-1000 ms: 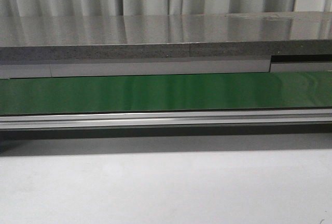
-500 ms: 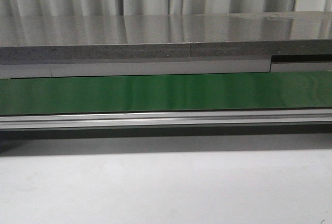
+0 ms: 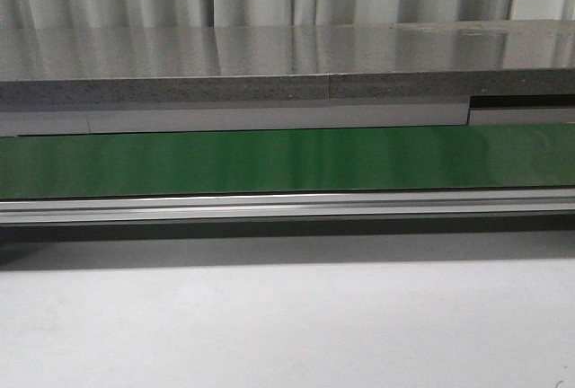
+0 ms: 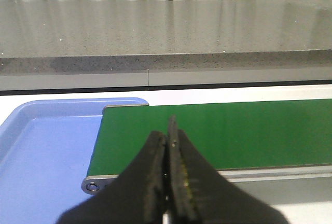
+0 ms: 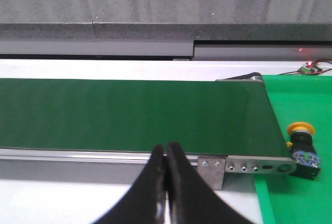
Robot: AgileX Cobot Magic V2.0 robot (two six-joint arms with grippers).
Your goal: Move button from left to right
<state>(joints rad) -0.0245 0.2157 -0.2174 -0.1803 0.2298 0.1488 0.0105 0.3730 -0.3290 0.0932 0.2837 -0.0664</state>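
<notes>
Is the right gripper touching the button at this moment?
Apart. The right wrist view shows the right gripper shut in front of the conveyor belt, while the button lies off beyond the belt's end on the green mat.

The blue tray (image 4: pixel 46 151) is cut off at the frame edge.

soft even light, mild glare

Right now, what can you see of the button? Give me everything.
The button appears only in the right wrist view. It has a round yellow-orange cap at one end, a black body, and a small blue-and-green marked end. It lies on a bright green surface just past the conveyor's end bracket, beside the dark green belt, not on it. Nothing grips it; the right gripper is shut and apart from it.
</notes>
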